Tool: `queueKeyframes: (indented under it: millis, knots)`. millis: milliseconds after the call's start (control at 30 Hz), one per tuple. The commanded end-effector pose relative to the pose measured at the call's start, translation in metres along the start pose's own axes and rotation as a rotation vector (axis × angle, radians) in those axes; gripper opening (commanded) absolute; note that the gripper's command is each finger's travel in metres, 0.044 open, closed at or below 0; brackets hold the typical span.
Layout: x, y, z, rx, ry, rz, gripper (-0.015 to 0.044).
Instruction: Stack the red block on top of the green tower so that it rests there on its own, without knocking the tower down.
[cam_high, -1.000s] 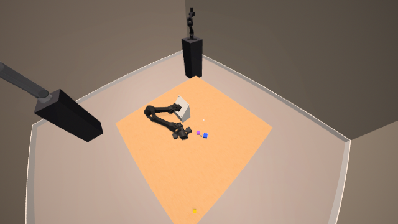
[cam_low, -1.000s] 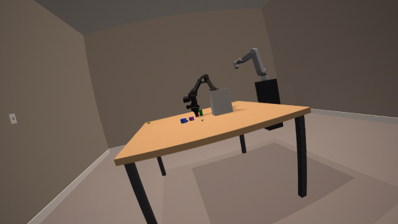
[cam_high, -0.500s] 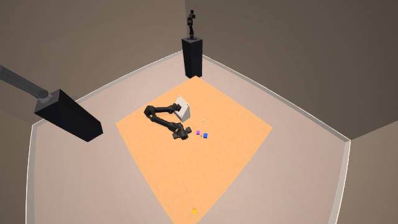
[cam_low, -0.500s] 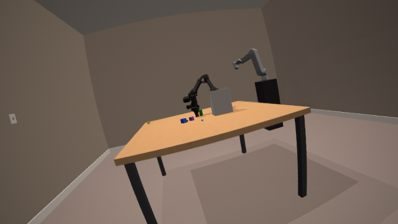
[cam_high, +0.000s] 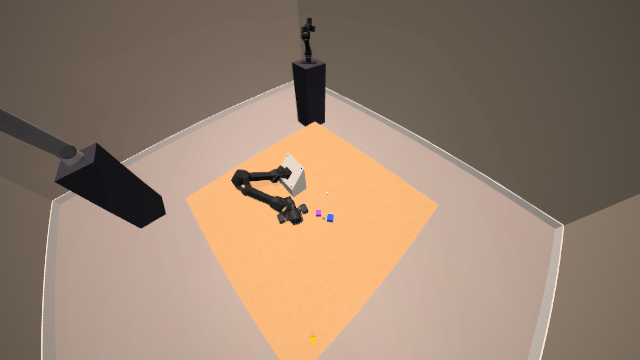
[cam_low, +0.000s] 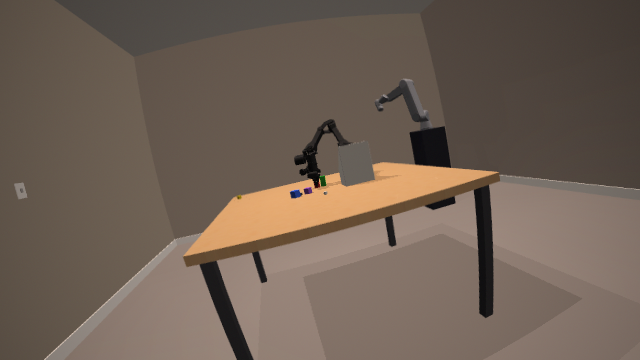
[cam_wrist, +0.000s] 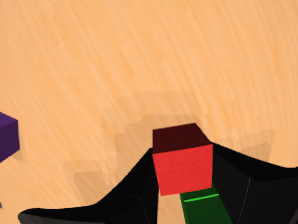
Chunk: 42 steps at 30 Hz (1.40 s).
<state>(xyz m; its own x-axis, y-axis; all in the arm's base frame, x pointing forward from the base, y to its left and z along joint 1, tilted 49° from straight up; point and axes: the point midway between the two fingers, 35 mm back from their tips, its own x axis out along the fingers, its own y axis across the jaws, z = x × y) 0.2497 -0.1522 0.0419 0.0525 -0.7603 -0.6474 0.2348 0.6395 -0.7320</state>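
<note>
Red cube-shaped block (cam_wrist: 183, 169) is gripped between the two black fingers of the gripper (cam_high: 294, 215) (cam_low: 316, 182) (cam_wrist: 177, 149), low at the tabletop, with one finger against each side. In the wrist view, the upright green block tower (cam_low: 323, 181) (cam_wrist: 204, 206) is seen just beside it, at about five o'clock from the block; whether the two touch cannot be told. From above, both are hidden beneath the black jointed arm (cam_high: 260, 195) (cam_low: 320, 137).

The step in hand is judged to be the grasp, with the lift to follow. The squeeze should be kept firm and level, and the block should be raised straight up, with no drift towards five o'clock, since the tower could be brushed by the block or by a finger. Only once the block's underside is above the tower's top should it be carried across, centred, lowered squarely and released gently.

Farther out, a small purple cube (cam_high: 318, 213) (cam_low: 308, 190) (cam_wrist: 7, 137) lies at about ten o'clock from the red block in the wrist view. In the top view, a blue cube (cam_high: 330, 218) (cam_low: 295, 194) is found at four o'clock from the purple one, both on the wooden table (cam_high: 350, 260) (cam_low: 350, 205).
</note>
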Motion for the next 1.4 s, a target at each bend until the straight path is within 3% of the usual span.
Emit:
queueKeyframes:
  millis: [0, 900, 1367]
  knots:
    - [-0.004, 0.000, 0.000, 0.002, 0.001, 0.000, 0.0000]
    - [-0.114, 0.000, 0.000, -0.002, 0.002, 0.007, 0.0000]
    - [-0.118, -0.005, -0.014, -0.003, 0.002, 0.006, 0.0000]
